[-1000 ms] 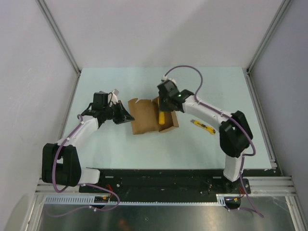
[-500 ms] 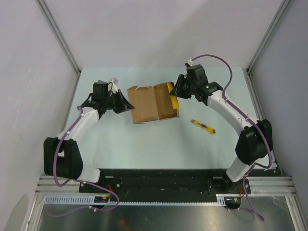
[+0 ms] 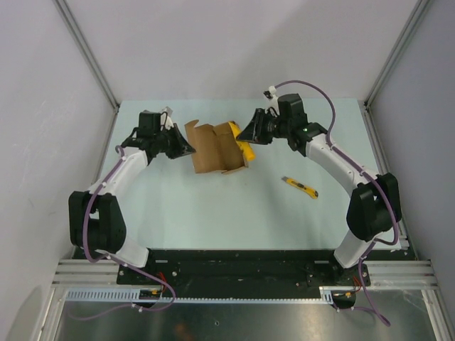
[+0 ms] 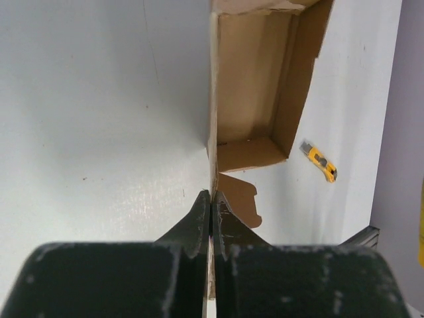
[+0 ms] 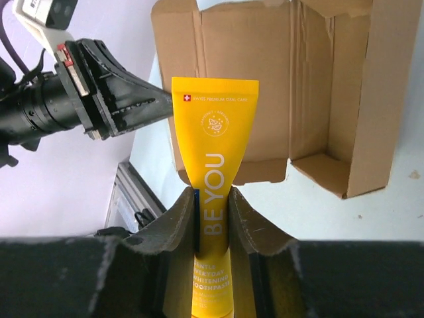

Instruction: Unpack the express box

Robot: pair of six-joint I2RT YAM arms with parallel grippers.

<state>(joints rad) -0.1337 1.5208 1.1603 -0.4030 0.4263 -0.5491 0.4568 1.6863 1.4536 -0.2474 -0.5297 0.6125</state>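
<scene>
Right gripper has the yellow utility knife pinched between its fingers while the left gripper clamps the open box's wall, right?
Not quite. The right gripper pinches a yellow tube printed BE YOU, as the right wrist view shows. The utility knife lies on the table in the top view. The left gripper does clamp the open express box wall.

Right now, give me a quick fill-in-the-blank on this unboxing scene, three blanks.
1. The right gripper is shut on a ____ toothpaste tube.
2. The left gripper pinches a cardboard edge of the express box, whose lid is ____.
3. The utility knife lies on the table, nearer the ____ arm.
Missing words: yellow; open; right.
</scene>
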